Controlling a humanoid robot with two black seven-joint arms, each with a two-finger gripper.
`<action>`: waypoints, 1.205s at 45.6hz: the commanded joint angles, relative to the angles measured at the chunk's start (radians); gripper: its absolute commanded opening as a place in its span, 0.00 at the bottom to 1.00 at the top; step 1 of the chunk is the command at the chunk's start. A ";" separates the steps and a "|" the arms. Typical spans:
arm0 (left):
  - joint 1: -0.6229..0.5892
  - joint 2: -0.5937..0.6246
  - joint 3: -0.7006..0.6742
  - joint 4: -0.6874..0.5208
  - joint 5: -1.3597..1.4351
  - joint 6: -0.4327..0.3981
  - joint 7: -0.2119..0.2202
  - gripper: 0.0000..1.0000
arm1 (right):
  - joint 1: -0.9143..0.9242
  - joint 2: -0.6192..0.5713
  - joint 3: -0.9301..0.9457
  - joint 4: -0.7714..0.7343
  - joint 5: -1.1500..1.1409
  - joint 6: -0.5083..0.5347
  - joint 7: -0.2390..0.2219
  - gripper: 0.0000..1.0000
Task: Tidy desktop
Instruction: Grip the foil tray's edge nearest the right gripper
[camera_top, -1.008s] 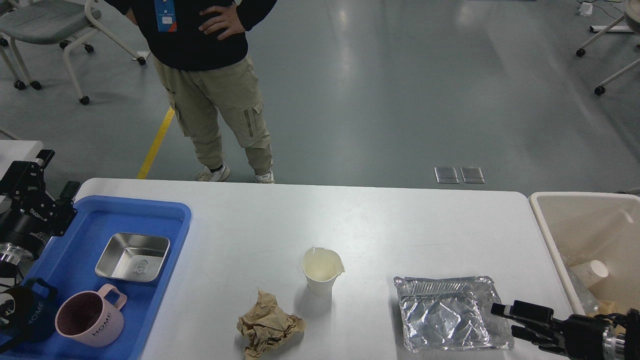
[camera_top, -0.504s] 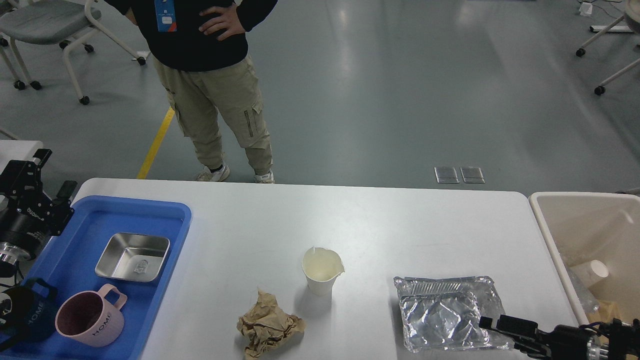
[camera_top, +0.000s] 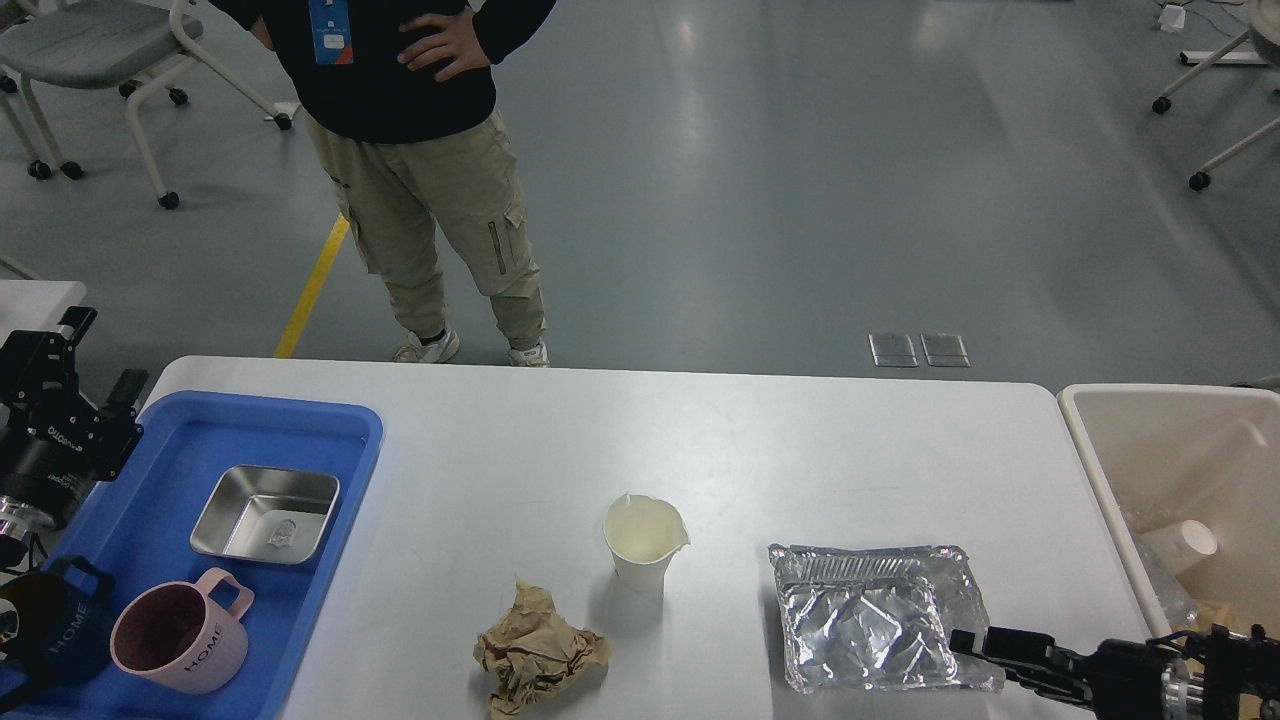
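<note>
My right gripper, its fingers too dark to tell apart, has dropped against the crumpled silver foil tray, nudging it leftward across the wide white desktop beneath, away from the beige plastic bin behind it.

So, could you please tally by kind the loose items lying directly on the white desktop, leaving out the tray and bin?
Crumpled brown paper ball: 1
White paper cup: 1
Crinkled silver foil container: 1
Total on the white desktop: 3
</note>
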 joint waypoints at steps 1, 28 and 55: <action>0.003 -0.001 0.000 -0.001 0.000 0.000 -0.002 0.96 | 0.013 0.015 -0.020 -0.026 0.000 -0.005 0.000 0.56; 0.010 0.001 0.000 0.000 0.000 0.000 -0.007 0.96 | 0.265 0.046 -0.460 -0.055 -0.017 -0.129 0.098 0.58; 0.020 -0.001 -0.001 -0.001 -0.001 -0.006 -0.016 0.96 | 0.288 0.083 -0.546 -0.090 -0.019 -0.203 0.112 0.32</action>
